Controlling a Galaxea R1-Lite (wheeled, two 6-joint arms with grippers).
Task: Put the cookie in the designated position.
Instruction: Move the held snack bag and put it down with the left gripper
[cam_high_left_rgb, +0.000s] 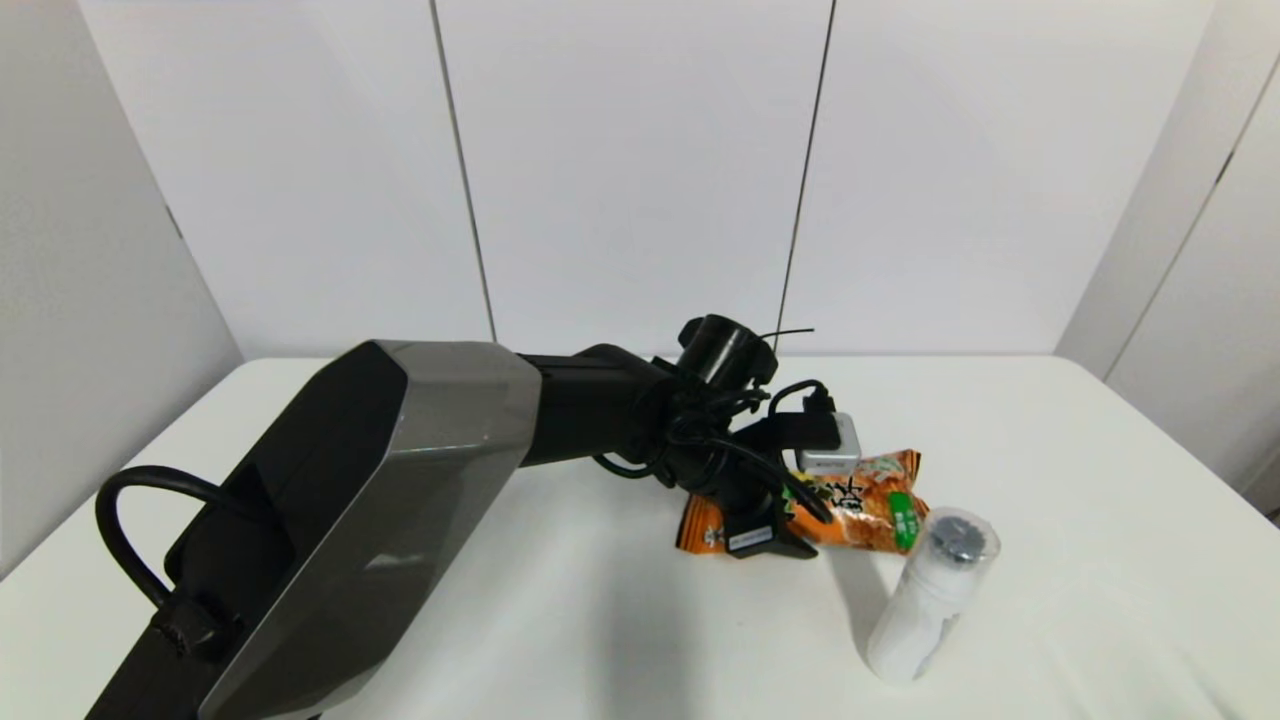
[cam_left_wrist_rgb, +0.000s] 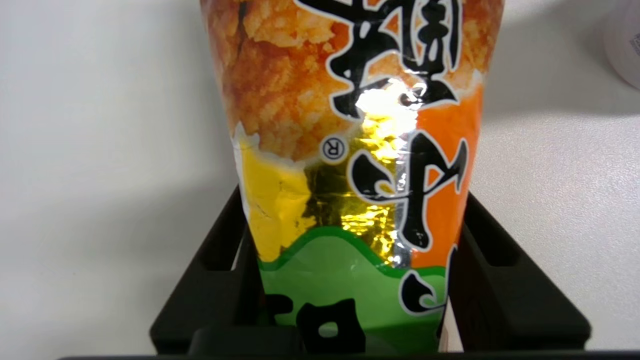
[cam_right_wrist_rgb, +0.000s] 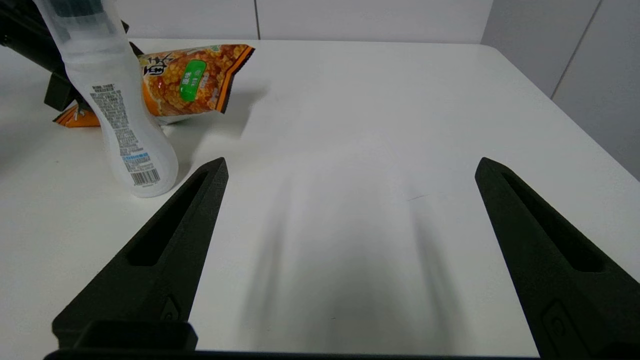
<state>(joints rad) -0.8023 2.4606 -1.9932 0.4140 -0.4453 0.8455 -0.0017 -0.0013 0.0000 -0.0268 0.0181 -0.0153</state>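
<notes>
The cookie (cam_high_left_rgb: 865, 500) is a crinkly orange packet with a green patch and black characters, lying near the table's middle right. My left gripper (cam_high_left_rgb: 770, 520) reaches across the table and is opening around it. In the left wrist view both black fingers (cam_left_wrist_rgb: 220, 280) are at the packet's (cam_left_wrist_rgb: 350, 150) sides, and it narrows between them. The right wrist view shows the packet (cam_right_wrist_rgb: 190, 80) tilted, one crimped end raised over its shadow. My right gripper (cam_right_wrist_rgb: 350, 165) stands open above bare table, near the bottle and apart from the packet.
A white cylindrical bottle (cam_high_left_rgb: 930, 595) with a dark cap stands upright just in front and to the right of the packet, close to it (cam_right_wrist_rgb: 120, 110). The white table (cam_high_left_rgb: 1100, 480) ends at pale wall panels behind.
</notes>
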